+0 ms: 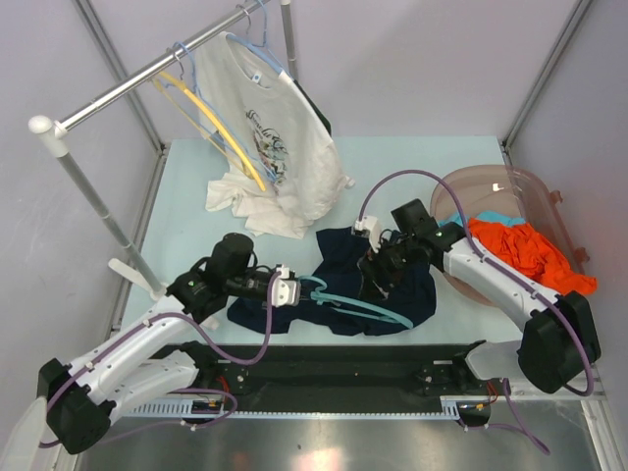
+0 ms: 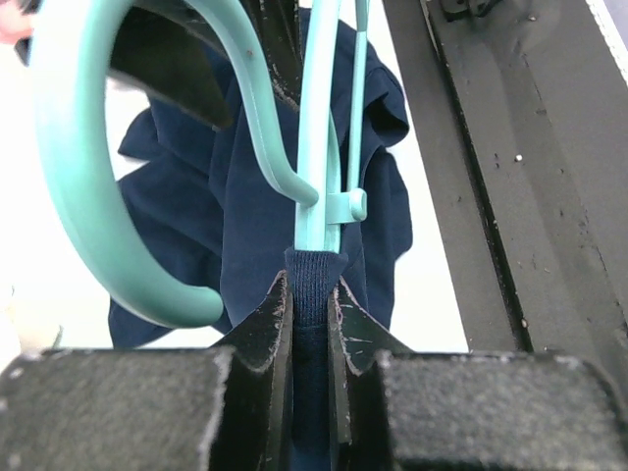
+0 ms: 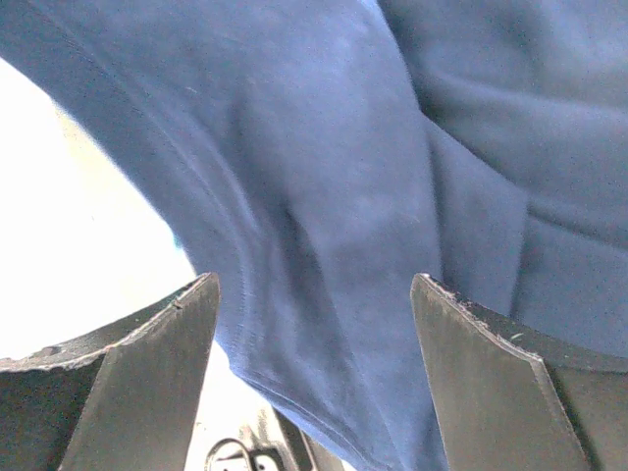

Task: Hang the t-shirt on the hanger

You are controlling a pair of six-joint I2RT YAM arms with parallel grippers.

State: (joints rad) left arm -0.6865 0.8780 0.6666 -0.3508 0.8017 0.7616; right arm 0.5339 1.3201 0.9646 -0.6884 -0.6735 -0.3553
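The navy t-shirt (image 1: 417,294) lies crumpled on the table between the arms. The teal hanger (image 1: 359,305) lies across it, its hook towards my left gripper (image 1: 298,288). In the left wrist view the left gripper (image 2: 311,291) is shut on the ribbed collar of the t-shirt (image 2: 245,206). The neck of the hanger (image 2: 316,167) runs into that collar right at the fingertips, and its hook curves off to the left. My right gripper (image 1: 377,269) is open over the shirt's upper part. In the right wrist view the right gripper (image 3: 314,299) has its jaws wide apart, with a fold of the t-shirt (image 3: 392,147) between them, not pinched.
A clothes rail (image 1: 147,71) at the back left carries a white printed t-shirt (image 1: 270,147), a yellow hanger (image 1: 211,128) and a pale blue hanger (image 1: 257,47). A pink basket (image 1: 510,182) with an orange garment (image 1: 520,253) stands at the right. A black strip (image 1: 324,358) runs along the table's near edge.
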